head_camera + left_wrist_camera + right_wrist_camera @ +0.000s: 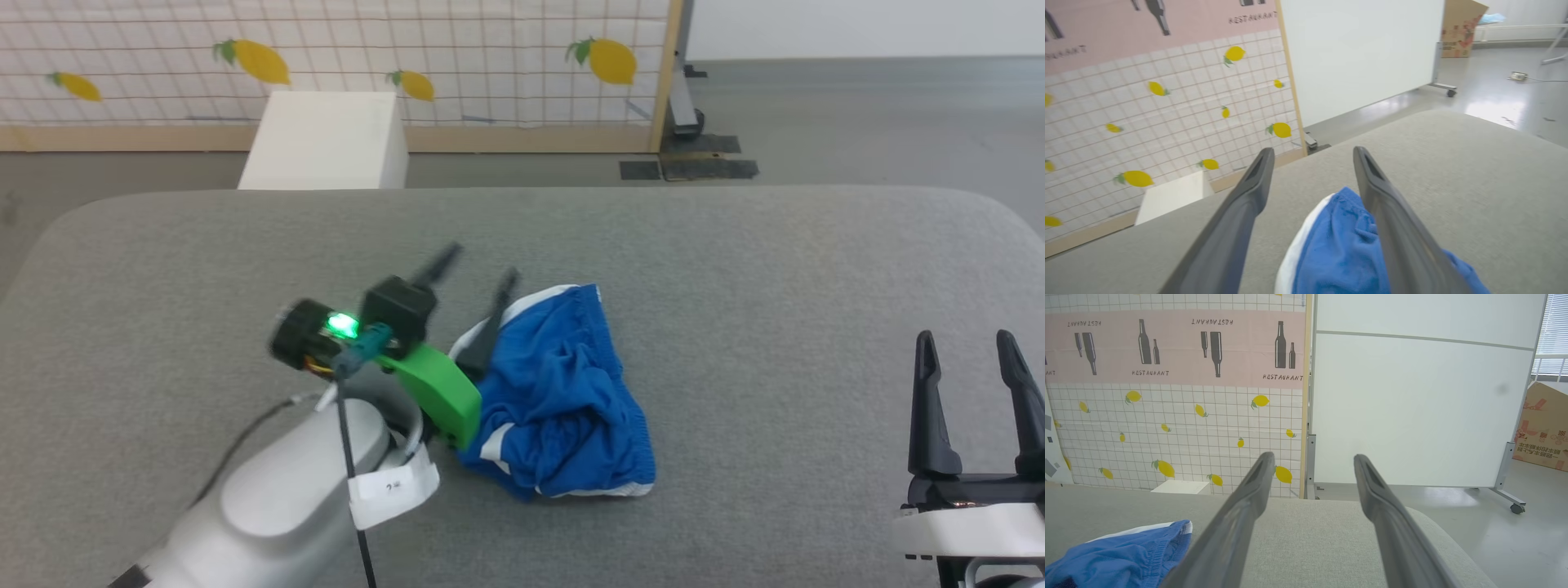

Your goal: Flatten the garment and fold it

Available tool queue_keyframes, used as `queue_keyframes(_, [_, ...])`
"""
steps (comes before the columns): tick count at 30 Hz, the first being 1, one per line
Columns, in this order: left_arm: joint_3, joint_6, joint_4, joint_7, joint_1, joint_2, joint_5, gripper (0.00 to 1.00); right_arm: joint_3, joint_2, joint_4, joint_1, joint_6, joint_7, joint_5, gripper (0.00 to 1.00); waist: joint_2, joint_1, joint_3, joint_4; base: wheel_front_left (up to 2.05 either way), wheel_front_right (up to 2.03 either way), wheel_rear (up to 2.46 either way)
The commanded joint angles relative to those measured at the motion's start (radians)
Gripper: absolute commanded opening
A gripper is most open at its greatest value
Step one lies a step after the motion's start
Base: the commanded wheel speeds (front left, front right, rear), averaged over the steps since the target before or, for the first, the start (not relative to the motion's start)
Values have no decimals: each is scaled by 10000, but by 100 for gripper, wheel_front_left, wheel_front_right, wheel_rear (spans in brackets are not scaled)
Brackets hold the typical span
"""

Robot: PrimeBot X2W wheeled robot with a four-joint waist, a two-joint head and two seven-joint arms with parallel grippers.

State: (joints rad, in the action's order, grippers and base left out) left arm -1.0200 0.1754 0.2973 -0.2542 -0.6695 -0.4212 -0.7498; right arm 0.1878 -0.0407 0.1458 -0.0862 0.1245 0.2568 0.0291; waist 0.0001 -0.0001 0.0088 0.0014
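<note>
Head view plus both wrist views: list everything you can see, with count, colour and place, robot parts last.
Royal-blue thin fabric shorts with white trim: one, blue and white, crumpled mid-table.
Grey padded table: one, grey, under the shorts.
White box: one, white, behind the table.
Lemon-print grid backdrop: one, white and yellow, behind the box.
White wheeled partition: one, white, right of the backdrop.
Cardboard box: one, brown, right of the partition.
Left gripper: one, dark fingers, open, at the shorts' left edge.
Right gripper: one, dark fingers, open, lower right, clear of the shorts.
</note>
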Motion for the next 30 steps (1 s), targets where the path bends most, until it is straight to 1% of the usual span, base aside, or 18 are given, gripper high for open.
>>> queue_keyframes(1, [526, 418, -337, -64, 318, -133, 577, 100, -25, 10, 28, -80, 62, 49, 90, 100, -1, 1, -251, 357, 0, 0, 0])
queue_keyframes(2, [1129, 720, -702, -68, 617, -127, 933, 100, -33, 10, 42, -73, 62, 49, 90, 100, -1, 1, -243, 413, 0, 0, 0])
queue_keyframes(4, [2203, 1134, -1286, -71, 1237, -132, 1657, 100, -29, 10, 62, -51, 62, 49, 104, 100, -1, 1, -213, 486, 0, 0, 0])
queue_keyframes(7, [3626, 1625, -1923, -73, 2162, -61, 2804, 100, -33, 10, 58, -25, 62, 49, 145, 100, -1, 1, -167, 558, 0, 0, 0])
queue_keyframes(9, [4495, 1777, -2273, -73, 2796, 112, 3426, 100, -63, 10, 39, -16, 62, 49, 180, 100, -1, 1, -133, 594, 0, 0, 0])
queue_keyframes(11, [5331, 1758, -2534, -74, 3426, 390, 3787, 100, -105, 10, 28, -5, 62, 49, 209, 100, -1, 1, -100, 618, 0, 0, 0])
queue_keyframes(13, [6011, 1502, -2642, -74, 3997, 664, 4031, 100, -146, 10, 3, 3, 62, 49, 247, 100, -1, 1, -74, 635, 0, 0, 0])
queue_keyframes(15, [6753, 1113, -2829, -74, 4465, 1011, 4175, 100, -170, 10, -23, 10, 62, 49, 283, 100, -1, 1, -52, 641, 0, 0, 0])
queue_keyframes(18, [7655, 350, -2756, -75, 5192, 1455, 4456, 100, -212, 10, -61, 12, 62, 49, 338, 100, -1, 1, -49, 618, 0, 0, 0])
queue_keyframes(20, [8060, -7, -2669, -75, 5591, 1696, 4804, 100, -220, 10, -89, -2, 62, 49, 390, 100, -1, 1, -61, 599, 0, 0, 0])
queue_keyframes(24, [8677, -481, -2610, -75, 6204, 2238, 5412, 100, -189, 10, -176, -61, 62, 49, 503, 100, -1, 1, -116, 590, 0, 0, 0])
queue_keyframes(30, [9341, -1285, -2586, -75, 6671, 2874, 5900, 100, -171, 10, -344, -252, 62, 49, 574, 100, -1, 1, -263, 674, 0, 0, 0])
